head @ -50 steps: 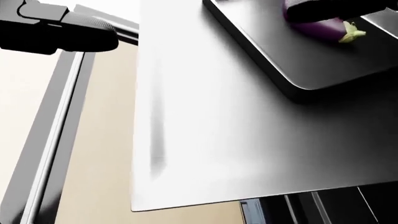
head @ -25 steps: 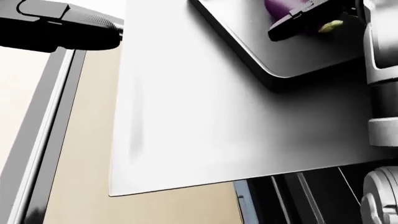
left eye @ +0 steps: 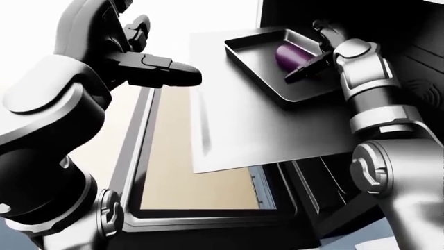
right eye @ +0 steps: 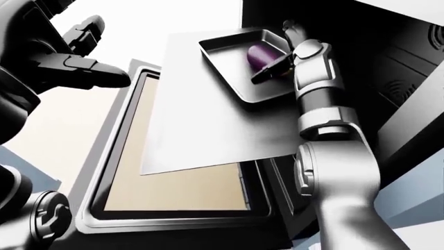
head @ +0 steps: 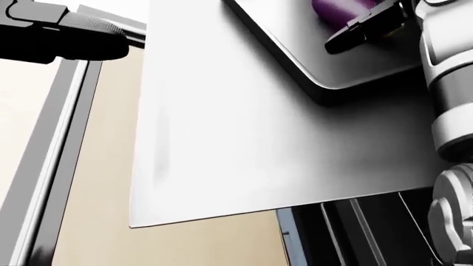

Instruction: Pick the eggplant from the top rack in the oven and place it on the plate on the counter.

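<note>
One right hand (left eye: 308,65) has closed further over the eggplant (left eye: 290,54).

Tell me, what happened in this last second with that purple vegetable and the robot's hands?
The right hand has come down over the eggplant in the tray: its dark fingers now lie across it, hiding the green stem end that showed a second ago. Whether they grip it cannot be told. The view shifted slightly too. The left hand stays raised over the open oven door, and the pulled-out rack is unchanged.
</note>
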`<state>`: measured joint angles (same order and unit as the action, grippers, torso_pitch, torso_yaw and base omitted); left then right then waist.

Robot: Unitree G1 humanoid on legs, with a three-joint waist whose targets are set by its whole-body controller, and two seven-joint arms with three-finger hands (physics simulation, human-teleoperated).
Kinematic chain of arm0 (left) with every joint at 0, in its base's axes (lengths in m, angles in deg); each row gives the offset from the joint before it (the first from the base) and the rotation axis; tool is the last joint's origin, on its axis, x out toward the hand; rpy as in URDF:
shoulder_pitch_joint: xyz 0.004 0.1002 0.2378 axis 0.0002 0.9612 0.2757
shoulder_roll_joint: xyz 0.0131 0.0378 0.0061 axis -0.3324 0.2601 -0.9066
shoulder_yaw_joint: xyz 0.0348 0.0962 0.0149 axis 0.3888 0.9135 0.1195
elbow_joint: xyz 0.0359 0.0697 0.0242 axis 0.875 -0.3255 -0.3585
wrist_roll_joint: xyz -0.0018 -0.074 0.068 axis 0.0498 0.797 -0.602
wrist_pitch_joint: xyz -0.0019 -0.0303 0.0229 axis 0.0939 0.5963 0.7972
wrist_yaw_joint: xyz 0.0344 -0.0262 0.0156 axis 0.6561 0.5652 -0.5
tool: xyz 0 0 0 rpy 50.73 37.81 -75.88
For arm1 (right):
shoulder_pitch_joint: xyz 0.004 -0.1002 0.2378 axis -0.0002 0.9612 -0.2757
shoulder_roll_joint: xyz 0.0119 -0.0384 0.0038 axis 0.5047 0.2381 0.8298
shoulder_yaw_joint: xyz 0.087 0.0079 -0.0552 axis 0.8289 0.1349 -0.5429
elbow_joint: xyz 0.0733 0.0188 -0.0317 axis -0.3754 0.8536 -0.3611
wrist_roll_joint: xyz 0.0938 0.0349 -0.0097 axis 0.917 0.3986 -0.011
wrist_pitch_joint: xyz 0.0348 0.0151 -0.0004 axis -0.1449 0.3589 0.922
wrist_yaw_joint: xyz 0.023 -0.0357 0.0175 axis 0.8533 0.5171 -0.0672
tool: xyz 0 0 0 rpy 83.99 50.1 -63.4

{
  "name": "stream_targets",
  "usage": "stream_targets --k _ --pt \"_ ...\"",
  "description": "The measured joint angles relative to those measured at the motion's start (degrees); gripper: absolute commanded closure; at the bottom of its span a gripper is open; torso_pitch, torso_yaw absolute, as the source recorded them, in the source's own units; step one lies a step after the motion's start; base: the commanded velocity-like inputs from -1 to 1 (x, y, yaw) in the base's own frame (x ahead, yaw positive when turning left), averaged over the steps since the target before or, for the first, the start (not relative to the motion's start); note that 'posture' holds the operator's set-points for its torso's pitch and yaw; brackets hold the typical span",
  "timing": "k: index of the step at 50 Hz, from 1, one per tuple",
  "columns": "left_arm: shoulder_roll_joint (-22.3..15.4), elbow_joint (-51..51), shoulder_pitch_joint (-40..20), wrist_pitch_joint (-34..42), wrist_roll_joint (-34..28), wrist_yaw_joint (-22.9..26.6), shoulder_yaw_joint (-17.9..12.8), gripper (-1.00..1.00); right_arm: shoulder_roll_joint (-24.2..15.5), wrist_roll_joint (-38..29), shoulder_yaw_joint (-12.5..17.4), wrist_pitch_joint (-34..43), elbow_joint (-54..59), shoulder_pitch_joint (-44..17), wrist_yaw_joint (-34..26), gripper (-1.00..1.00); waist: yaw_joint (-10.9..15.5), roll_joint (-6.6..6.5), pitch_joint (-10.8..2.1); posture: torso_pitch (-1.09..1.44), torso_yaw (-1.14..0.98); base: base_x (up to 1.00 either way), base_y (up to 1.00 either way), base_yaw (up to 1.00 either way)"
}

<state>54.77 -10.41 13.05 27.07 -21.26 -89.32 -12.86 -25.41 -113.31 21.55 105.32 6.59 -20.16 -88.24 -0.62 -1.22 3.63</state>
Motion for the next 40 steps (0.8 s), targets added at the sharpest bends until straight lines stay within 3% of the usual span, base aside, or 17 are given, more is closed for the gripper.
stream_targets --k 10,13,27,40 --pt "0.56 0.28 0.03 0.05 1.14 -0.93 0.29 -1.0 -1.08 -0.69 0.19 -2.19 0.71 1.48 1.1 -0.92 0.49 0.52 -0.33 0.0 0.0 0.0 0.0 0.0" --pt "0.49 0.17 -0.16 0.23 1.62 -1.31 0.12 -1.0 -1.07 -1.04 0.24 -2.66 0.66 2.42 1.64 -0.76 0.5 0.7 -0.55 0.0 0.0 0.0 0.0 0.0" --pt "-0.26 -0.2 -0.53 -0.32 3.02 -2.23 0.4 -1.0 -1.17 0.05 1.4 -3.47 0.94 4.14 1.76 -0.53 0.69 1.13 -1.37 0.0 0.0 0.0 0.0 0.0" --pt "-0.51 -0.05 0.02 -0.9 3.59 -2.62 0.63 -1.0 -1.14 -0.15 1.36 -5.25 0.03 5.76 2.83 -0.15 1.08 1.7 -1.59 0.0 0.0 0.0 0.0 0.0"
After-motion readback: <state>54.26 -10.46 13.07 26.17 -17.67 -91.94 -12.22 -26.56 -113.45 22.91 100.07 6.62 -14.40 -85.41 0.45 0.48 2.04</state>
